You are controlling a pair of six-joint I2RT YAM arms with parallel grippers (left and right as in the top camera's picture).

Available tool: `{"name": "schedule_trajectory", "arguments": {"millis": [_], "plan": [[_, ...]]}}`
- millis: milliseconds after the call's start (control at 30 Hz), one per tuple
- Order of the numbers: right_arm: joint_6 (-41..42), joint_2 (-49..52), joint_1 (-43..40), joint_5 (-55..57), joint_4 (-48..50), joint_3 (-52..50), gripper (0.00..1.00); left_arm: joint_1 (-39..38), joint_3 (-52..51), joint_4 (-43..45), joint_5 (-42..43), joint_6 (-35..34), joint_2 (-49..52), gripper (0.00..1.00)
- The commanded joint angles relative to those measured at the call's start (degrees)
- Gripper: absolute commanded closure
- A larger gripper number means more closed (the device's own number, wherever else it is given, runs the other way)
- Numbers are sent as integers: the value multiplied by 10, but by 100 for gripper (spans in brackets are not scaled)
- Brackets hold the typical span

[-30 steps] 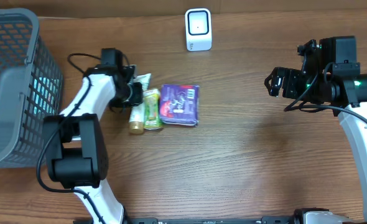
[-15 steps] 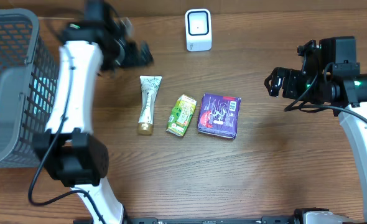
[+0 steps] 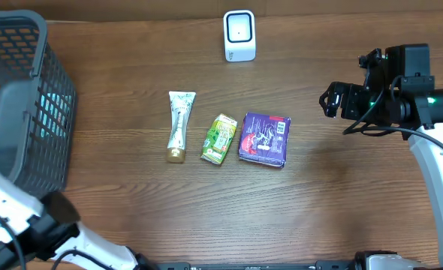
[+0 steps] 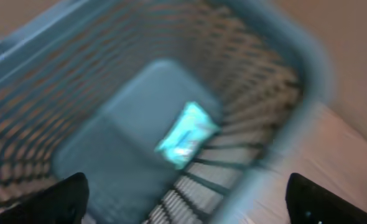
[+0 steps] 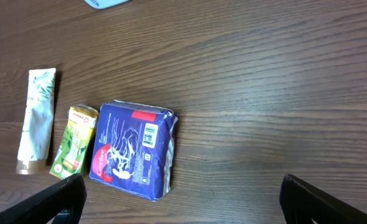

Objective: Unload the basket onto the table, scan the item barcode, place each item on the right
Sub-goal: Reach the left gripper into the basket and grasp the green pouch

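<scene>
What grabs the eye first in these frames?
Three goods lie in a row in the middle of the table: a white tube, a green pouch and a purple pack. A grey basket stands at the left edge, and the left wrist view shows a teal packet on its floor. A white scanner sits at the far edge.

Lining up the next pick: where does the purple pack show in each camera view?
Overhead: purple pack near the table's centre, rightmost of three items in a row.
Left wrist: not in it; only the basket shows.
Right wrist: purple pack lower left of centre.
Shared landmark: the green pouch beside it on the left, overhead and right wrist.
</scene>
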Motion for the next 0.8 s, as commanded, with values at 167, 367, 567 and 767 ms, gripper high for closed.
{"name": "schedule_trajectory", "arguments": {"millis": [167, 367, 567, 767], "plan": [[-2, -1, 2, 0, -2, 11, 0, 56, -81, 30, 38, 34, 107, 6], [-2, -1, 2, 0, -6, 11, 0, 31, -124, 87, 76, 100, 177, 7], [0, -1, 2, 0, -14, 11, 0, -7, -126, 114, 112, 156, 257, 6], [0, -1, 2, -1, -22, 11, 0, -39, -126, 125, 102, 163, 310, 9]]}}
